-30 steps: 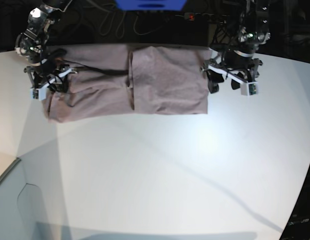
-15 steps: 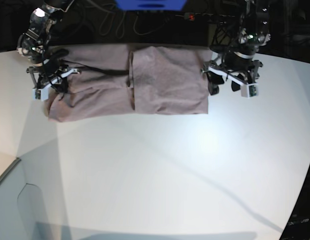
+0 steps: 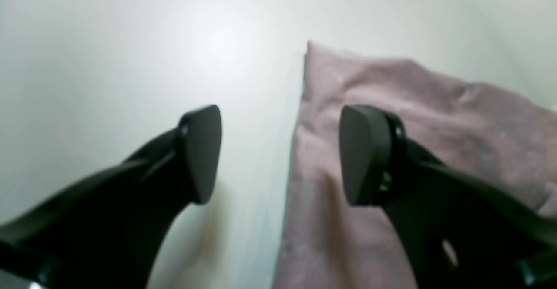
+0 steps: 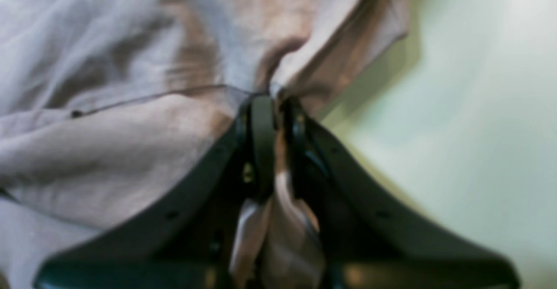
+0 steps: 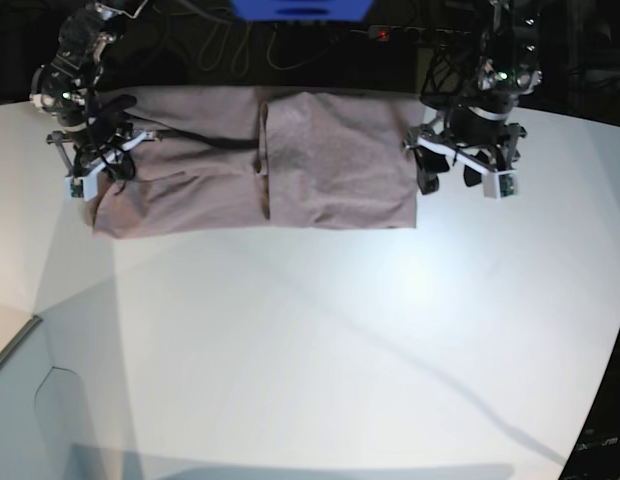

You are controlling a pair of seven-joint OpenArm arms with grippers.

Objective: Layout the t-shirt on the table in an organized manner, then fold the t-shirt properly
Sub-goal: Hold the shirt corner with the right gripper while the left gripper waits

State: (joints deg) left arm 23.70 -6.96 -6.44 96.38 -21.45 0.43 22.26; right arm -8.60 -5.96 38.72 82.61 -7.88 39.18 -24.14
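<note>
One t-shirt (image 5: 290, 165), dusty mauve, folded into a wide band, lies along the far edge of the white table (image 5: 340, 340), its folded-over panel on the side of the left arm. Right gripper (image 4: 274, 106): jaws together, clamped on a bunched fold at the shirt's end, though the wrist view is blurred. Left gripper (image 3: 278, 149): jaws wide apart, holding nothing, straddling the shirt's opposite edge.

Black right gripper (image 4: 274, 119) pinches a bunched fold of the dusty mauve cotton t-shirt (image 4: 130, 106), cloth squeezed between its jaws; smooth white table (image 4: 478, 106) on the right, blurred.
</note>
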